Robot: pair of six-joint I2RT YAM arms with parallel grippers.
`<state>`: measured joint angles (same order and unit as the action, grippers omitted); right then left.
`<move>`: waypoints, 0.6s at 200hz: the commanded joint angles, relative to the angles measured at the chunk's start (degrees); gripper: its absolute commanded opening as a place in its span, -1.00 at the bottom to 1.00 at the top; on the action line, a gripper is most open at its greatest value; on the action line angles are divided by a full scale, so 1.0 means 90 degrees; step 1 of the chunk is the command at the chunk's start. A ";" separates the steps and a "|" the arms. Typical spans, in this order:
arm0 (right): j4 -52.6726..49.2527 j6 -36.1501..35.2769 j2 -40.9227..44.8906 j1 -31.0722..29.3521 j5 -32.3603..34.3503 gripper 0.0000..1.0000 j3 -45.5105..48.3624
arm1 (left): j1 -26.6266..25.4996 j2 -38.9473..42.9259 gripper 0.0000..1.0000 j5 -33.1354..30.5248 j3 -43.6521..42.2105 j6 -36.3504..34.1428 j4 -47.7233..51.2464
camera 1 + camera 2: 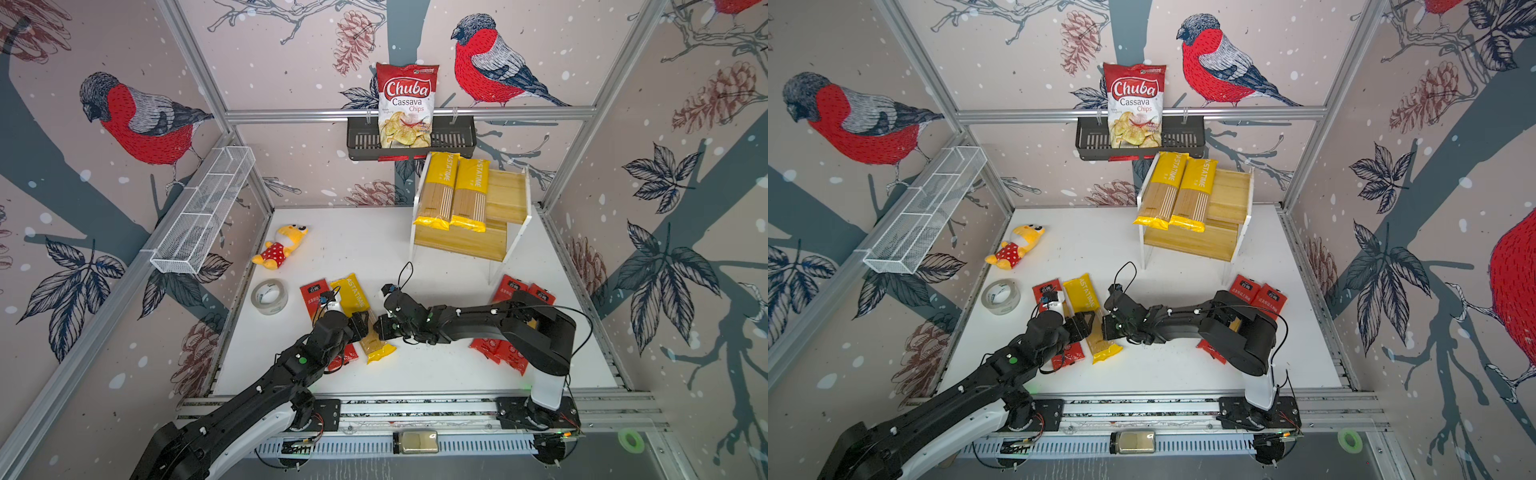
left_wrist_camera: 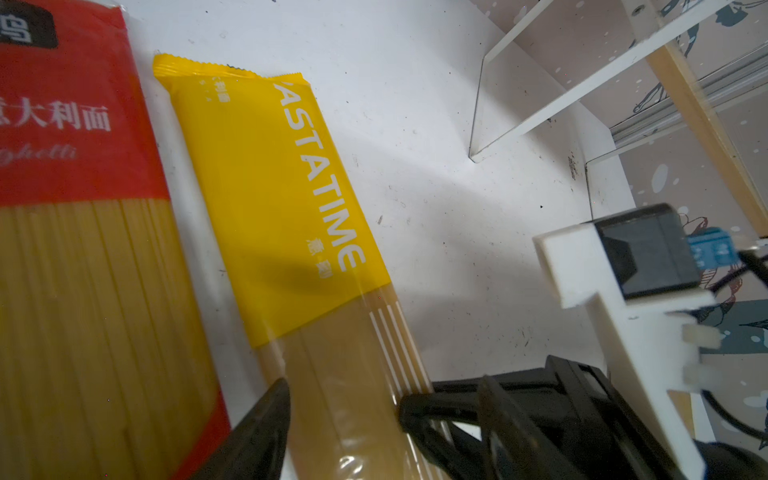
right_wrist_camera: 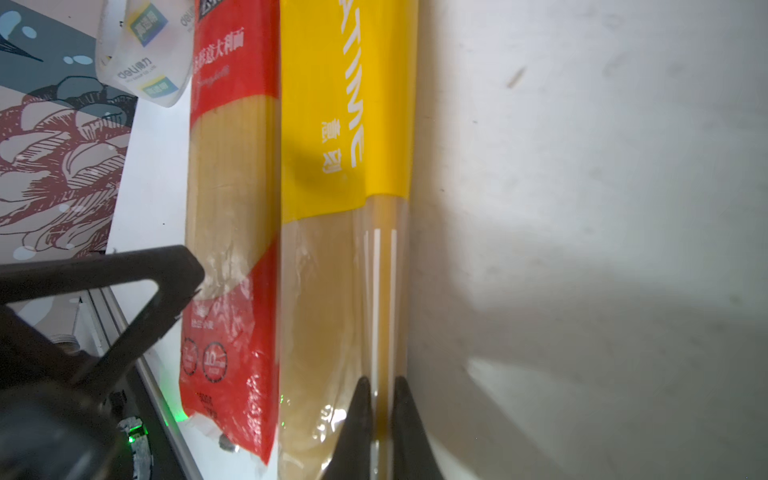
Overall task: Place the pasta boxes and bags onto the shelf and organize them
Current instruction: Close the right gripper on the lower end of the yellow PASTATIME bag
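PASTATIME packet (image 3: pixel 332 124) lies edge-pinched in right hand (image 3: pixel 380 386); left hand (image 2: pixel 345 399) straddles it, wide.

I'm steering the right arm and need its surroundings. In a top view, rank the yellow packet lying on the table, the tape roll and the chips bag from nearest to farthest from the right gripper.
From the right gripper:
1. yellow packet: pinched at its edge, just to the left.
2. tape roll: farther left, past the red packet.
3. chips bag: standing in the black basket on the back wall, farthest.
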<state>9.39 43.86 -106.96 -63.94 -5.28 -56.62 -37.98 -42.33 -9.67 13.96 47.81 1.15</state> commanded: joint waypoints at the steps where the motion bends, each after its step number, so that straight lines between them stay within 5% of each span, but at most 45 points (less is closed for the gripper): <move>1: -0.0302 0.0049 0.0219 0.0051 0.0180 -0.86 0.0186 | 0.0010 -0.0047 0.39 0.0116 -0.0025 -0.0019 -0.0342; 71: -0.0497 0.0349 0.1176 0.0060 0.0128 -0.87 0.1080 | 0.0009 -0.0479 0.39 0.0445 0.0002 -0.0077 -0.0760; 120: -0.0062 0.0573 0.1966 0.0412 -0.0246 -0.52 0.1664 | 0.0011 -0.0673 0.39 0.0615 0.0041 -0.0088 -0.0931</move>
<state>5.98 46.85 -91.68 -62.46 -6.68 -43.66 -37.98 -47.90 -5.89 14.09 47.57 -4.12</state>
